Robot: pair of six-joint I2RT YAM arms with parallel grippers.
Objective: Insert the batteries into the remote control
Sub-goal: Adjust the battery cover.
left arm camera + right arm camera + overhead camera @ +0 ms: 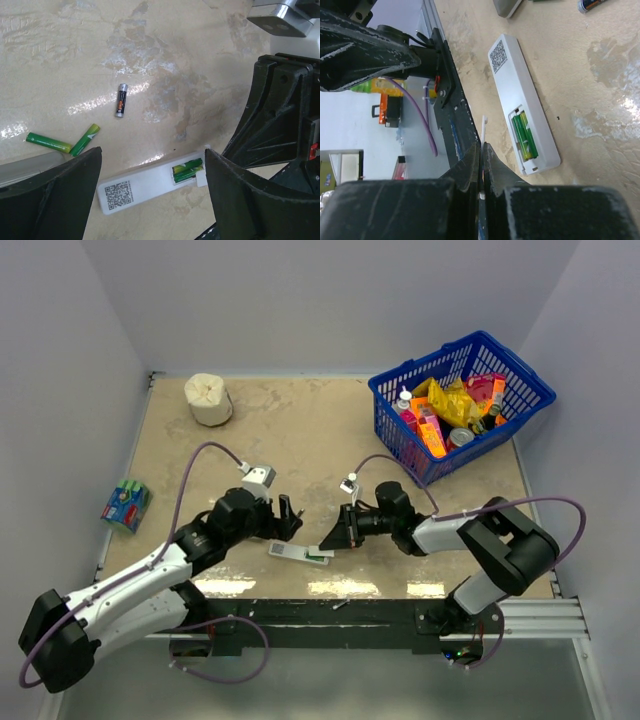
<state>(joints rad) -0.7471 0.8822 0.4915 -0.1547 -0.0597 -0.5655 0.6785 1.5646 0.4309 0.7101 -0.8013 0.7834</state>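
While your left gripper [289, 520] hangs over the remote control [150, 187] with jaws spread wide and holding nothing, your right gripper [481, 165] is pressed closed on a thin white strip [484, 131] seen edge-on. You have the remote lying flat on the table [200, 60], close to its near edge and between the 2 grippers. Its compartment is uncovered, with 2 green batteries [525, 136] seated side by side. Apart from it lie 1 dark cell [121, 100] and 2 loose green cells [49, 142], their ends meeting.
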